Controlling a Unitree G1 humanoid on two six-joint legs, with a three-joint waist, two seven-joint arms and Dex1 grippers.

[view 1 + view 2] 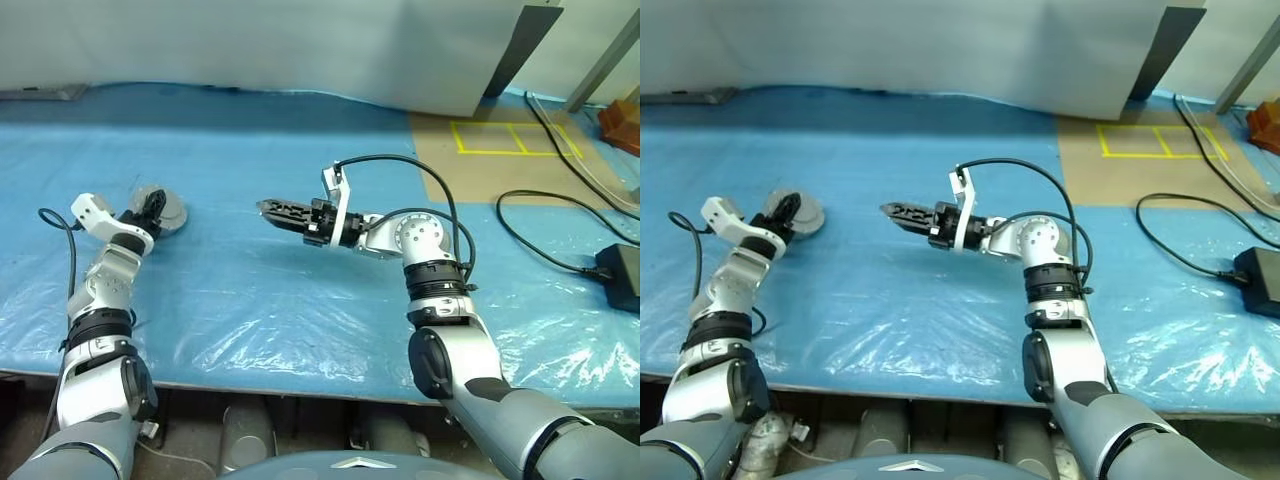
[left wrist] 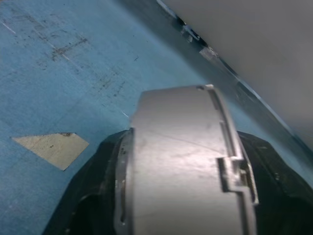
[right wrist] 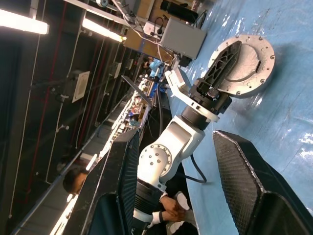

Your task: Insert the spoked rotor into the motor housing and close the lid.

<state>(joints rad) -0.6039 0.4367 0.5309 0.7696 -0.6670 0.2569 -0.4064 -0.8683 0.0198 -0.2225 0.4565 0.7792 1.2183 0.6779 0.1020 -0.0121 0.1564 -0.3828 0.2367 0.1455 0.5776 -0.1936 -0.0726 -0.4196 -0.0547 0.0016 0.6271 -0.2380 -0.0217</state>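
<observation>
Right wrist view: left gripper (image 3: 230,61) sits on a round grey disc with a bolt-hole rim, likely the motor housing, tilted up on its edge on the blue table (image 1: 300,300) at far left. Its jaws straddle the disc; whether clamped or let go, cannot tell. Right gripper (image 1: 275,211) hovers mid-table, jaws parted, empty. To do this well: keep the lid level, centre it before pressing.
</observation>
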